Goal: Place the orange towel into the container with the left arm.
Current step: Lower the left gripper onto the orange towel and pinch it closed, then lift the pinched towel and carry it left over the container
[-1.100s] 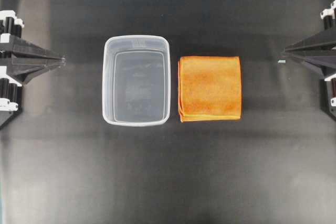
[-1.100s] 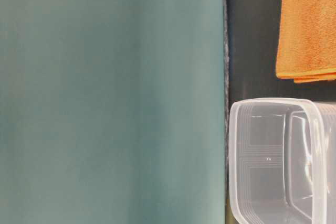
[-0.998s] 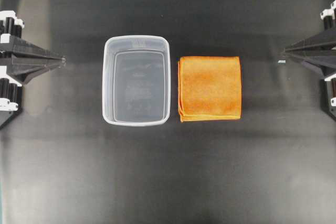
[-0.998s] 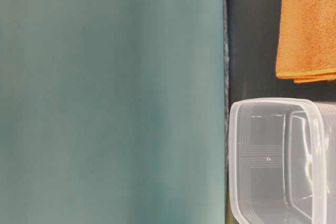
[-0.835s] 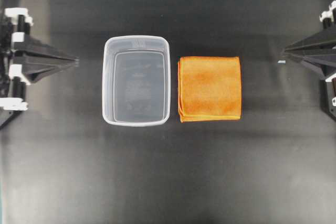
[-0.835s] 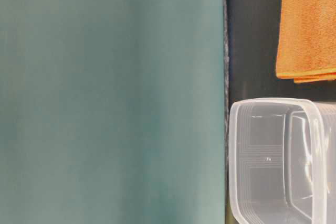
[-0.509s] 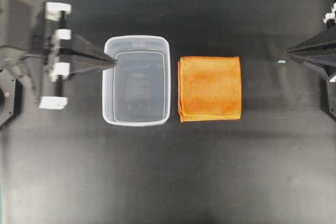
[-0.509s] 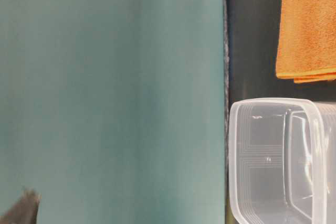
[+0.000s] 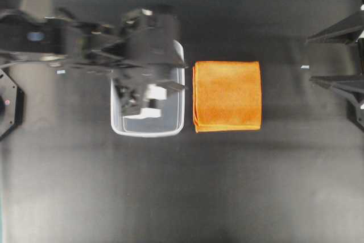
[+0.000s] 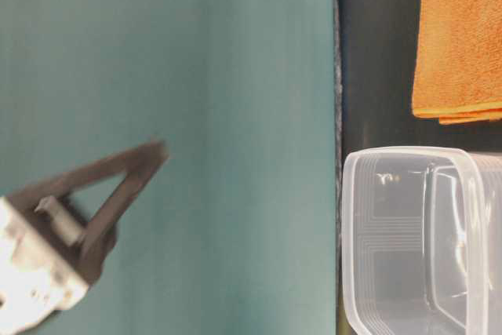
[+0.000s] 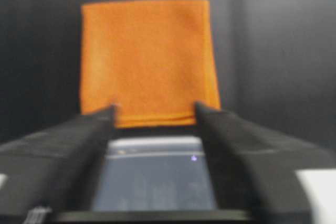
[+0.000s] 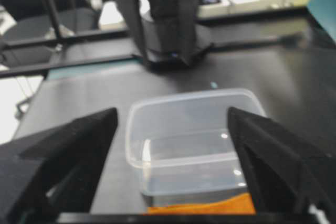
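Black left gripper [image 9: 183,72] now spread over container [image 9: 148,131].

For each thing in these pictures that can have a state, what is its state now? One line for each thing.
orange towel: folded flat on the table, beside the container, not held.
container: upright, no lid, nothing inside.
left hand: open, above the container, pointing at the towel, holding nothing.
right hand: open, at the table's right edge, holding nothing.

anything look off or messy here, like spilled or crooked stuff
Nothing stands out. The orange towel lies flat and neatly folded beside the container, which sits upright and undamaged. The left claw hangs open over the container.
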`<state>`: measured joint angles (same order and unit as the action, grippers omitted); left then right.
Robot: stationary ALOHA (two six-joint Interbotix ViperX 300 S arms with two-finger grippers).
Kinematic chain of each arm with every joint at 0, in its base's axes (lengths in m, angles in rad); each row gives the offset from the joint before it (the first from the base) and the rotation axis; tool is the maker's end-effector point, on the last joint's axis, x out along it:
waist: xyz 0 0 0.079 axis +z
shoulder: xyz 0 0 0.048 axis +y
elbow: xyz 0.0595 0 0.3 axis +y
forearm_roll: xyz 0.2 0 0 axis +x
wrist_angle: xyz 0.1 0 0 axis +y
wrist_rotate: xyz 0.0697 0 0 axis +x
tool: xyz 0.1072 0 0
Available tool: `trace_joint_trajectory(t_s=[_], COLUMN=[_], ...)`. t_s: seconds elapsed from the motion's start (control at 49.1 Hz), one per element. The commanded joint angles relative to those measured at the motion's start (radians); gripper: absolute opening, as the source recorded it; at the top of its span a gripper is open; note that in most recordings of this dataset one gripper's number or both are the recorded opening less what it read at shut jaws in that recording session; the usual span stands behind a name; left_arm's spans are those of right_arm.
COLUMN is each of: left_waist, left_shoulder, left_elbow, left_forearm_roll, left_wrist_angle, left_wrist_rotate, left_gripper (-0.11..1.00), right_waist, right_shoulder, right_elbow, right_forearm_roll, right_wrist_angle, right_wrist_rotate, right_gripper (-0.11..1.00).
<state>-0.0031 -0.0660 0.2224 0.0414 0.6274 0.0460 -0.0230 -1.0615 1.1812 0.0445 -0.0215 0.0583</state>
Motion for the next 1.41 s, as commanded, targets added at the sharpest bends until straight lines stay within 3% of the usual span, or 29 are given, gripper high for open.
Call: trace_joint_trajectory(t_s=[0.0,0.081,0.143,0.346,0.591,1.1,1.262,1.385], left_waist=[-0.002,-0.003,-0.002,-0.011,0.012,0.026,0.015,-0.002], left_shoulder=[0.086,0.169,0.225,0.408,0.591,0.683,0.68,0.676], left_elbow=[-0.115,-0.187,-0.232,-0.347,-0.413,-0.411,-0.411,-0.41], left_forearm_roll=[0.005,0.005,0.003,0.003,0.005,0.005,0.005,0.005], left_wrist_angle=[0.064,0.12,0.143,0.156,0.183,0.15,0.152,0.156], left_wrist_rotate=[0.006,0.009,0.011,0.049,0.057,0.058,0.058,0.058], left_gripper=[0.69,0.86,0.91,0.91,0.91,0.9,0.83,0.57], right_waist=[-0.002,-0.002,-0.002,-0.002,-0.002,-0.002,-0.002,-0.002], right_shoulder=[-0.005,-0.014,-0.02,-0.023,-0.023,-0.023,-0.023,-0.023], right_elbow=[-0.02,-0.017,-0.017,-0.015,-0.014,-0.003,0.002,0.006], right_forearm_roll=[0.003,0.003,0.003,0.003,0.003,0.003,0.003,0.003], right_wrist_angle=[-0.008,-0.008,-0.009,-0.011,-0.012,-0.012,-0.011,-0.012], right_wrist_rotate=[0.0,0.0,0.0,0.0,0.0,0.002,0.002,0.002], right_gripper=[0.78,0.78,0.78,0.78,0.78,0.77,0.77,0.77])
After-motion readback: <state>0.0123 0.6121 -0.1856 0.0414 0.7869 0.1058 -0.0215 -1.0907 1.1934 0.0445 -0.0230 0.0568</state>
